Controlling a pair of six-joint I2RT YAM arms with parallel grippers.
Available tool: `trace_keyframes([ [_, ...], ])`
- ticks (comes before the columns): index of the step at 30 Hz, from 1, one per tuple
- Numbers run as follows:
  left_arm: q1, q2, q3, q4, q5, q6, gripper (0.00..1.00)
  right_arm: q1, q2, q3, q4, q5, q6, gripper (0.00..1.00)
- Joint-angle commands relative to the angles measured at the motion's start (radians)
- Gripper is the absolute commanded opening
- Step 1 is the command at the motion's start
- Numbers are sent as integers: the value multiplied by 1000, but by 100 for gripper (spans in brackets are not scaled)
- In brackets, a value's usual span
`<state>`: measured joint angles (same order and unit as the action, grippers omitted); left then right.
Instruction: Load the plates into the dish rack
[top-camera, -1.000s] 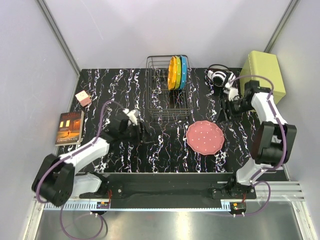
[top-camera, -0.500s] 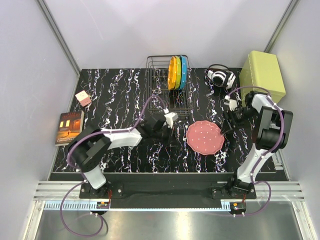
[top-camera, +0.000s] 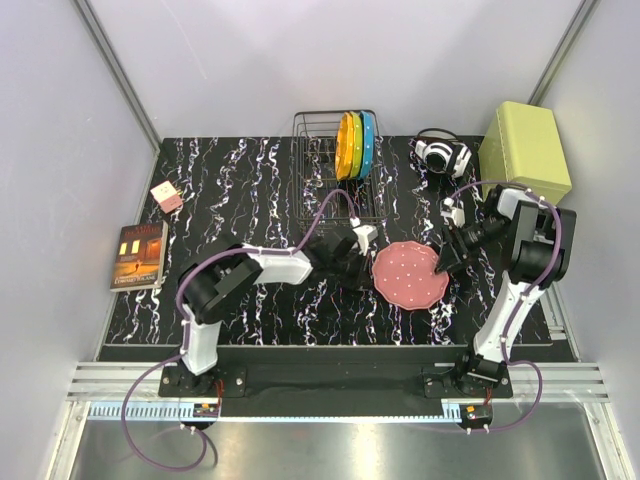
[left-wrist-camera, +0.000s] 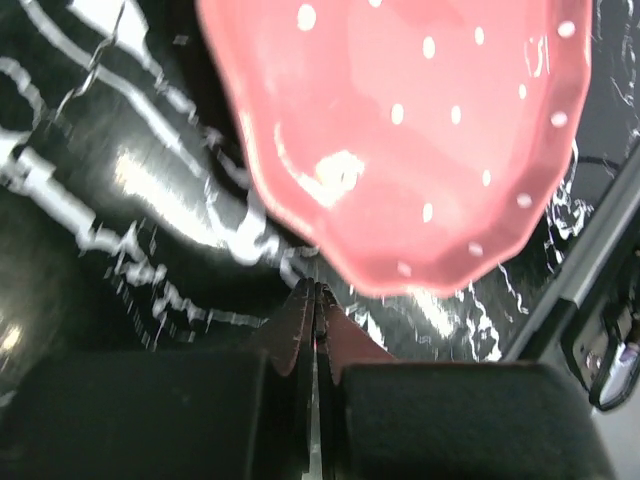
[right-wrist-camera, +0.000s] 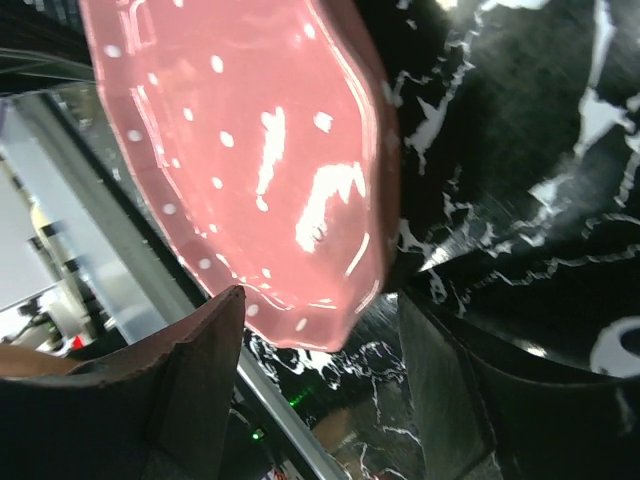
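Round pink dotted plate (top-camera: 410, 274) lies outside the black wire dish rack (top-camera: 318, 205). At its rim: left gripper (left-wrist-camera: 315, 292) jaws pressed together, right gripper (top-camera: 447, 256) jaws spread, needing to pinch it.

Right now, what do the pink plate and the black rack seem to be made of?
The pink plate is probably glazed ceramic or glossy melamine. Its smooth surface throws sharp white highlights in both wrist views, but the look alone cannot tell which. The rack is thin black wire, likely coated metal: slender straight rods form a grid with the table showing through.
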<state>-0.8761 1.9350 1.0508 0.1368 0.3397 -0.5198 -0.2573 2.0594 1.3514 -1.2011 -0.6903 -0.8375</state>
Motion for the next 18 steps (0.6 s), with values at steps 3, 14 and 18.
trace_keyframes([
  [3,-24,56,101,-39,-48,46,0,24,65,32,-42,-124,-89,69],
  [14,-47,65,109,-43,-62,83,0,115,50,5,-84,-228,-156,47],
  [18,-52,96,135,-69,-57,86,0,113,105,66,-237,-290,-248,49],
])
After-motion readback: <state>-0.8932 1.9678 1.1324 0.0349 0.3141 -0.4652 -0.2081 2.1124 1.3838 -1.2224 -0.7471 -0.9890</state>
